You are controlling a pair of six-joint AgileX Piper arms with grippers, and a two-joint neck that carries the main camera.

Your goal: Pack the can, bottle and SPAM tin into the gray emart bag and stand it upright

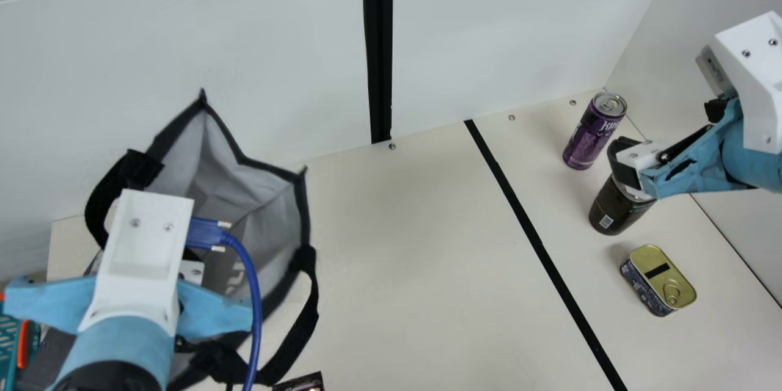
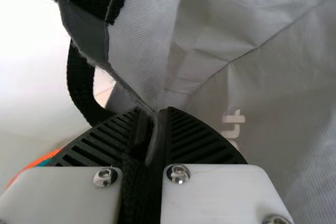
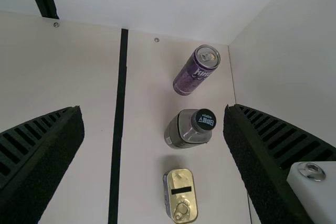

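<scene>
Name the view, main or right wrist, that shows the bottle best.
The right wrist view: the bottle shows whole, cap included, clear of the right gripper. In the main view, that gripper hides the cap, leaving the lower body.

Cream surface, clock as on main view's face. Black stripe running from 2 o'clock to between 4 and 5. Screw heads along back edge, 12 to 2. Beyond stripe: purple can upright, between 2 and 3; dark bottle upright, just past 3, near can, apart; SPAM tin flat, gold lid up, near 4. Gray emart bag between 8 and 9, mouth open, base partly hidden. Dark item about 7, mostly cut off.
</scene>
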